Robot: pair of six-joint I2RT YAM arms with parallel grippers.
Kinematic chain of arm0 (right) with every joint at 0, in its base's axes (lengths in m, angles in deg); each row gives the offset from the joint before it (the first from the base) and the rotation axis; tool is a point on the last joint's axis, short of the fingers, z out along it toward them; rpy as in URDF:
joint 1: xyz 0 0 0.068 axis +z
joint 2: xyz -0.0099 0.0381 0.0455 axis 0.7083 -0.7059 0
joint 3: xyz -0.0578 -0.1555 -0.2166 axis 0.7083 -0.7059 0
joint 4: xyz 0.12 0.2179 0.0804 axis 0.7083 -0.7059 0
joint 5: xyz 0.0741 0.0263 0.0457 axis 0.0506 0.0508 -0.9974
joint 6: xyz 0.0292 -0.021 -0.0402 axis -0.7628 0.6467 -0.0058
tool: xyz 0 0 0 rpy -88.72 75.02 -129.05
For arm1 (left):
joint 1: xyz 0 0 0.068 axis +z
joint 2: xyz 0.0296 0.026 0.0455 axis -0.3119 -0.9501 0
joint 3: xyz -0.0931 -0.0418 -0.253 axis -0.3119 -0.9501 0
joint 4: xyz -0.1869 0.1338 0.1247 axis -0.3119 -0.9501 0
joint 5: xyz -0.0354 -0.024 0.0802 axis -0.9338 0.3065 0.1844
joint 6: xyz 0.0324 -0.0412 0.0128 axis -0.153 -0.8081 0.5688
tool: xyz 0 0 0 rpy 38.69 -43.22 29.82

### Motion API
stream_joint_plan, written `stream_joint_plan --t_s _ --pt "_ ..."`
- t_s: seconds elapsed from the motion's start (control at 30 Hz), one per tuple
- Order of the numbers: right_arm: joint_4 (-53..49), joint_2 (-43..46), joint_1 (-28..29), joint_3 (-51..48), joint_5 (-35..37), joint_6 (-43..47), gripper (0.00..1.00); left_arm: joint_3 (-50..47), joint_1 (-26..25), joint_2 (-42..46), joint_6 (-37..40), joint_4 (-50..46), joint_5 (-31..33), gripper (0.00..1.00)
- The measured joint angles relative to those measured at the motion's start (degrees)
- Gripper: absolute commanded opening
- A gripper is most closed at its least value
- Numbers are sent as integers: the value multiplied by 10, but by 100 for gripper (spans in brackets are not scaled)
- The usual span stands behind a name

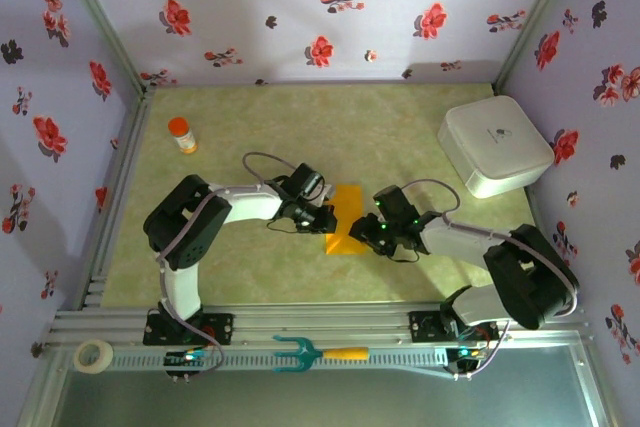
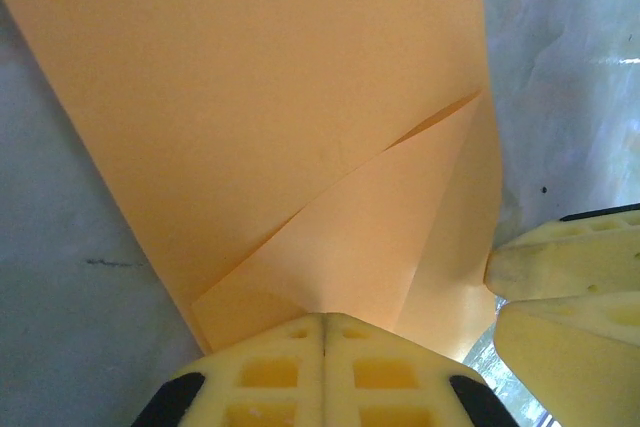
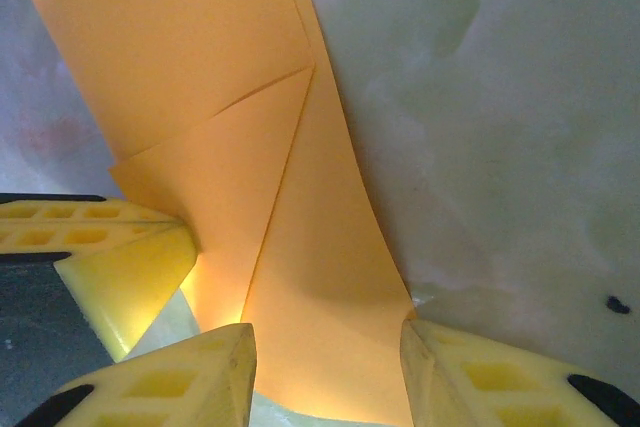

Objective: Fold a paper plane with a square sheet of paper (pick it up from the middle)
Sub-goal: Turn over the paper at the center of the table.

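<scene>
Well apart from the paper stand bottle and white box.

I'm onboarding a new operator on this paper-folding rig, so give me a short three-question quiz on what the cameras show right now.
1. True or false: the left claw is shut on the orange sheet of paper.
2. The right claw is: A) shut tight on the paper; B) open, straddling the paper's edge; C) well away from the paper.
3. Fill in: the orange-capped bottle stands near the far ___ corner of the table.

Key: 1 true; 2 B; 3 left.
</scene>
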Motion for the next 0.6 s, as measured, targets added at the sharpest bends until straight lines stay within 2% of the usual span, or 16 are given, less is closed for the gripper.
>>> stream_joint_plan --t_s 0.6 --pt "37 -44 -5 45 -9 12 52 -4 -2 0 -3 11 3 3"
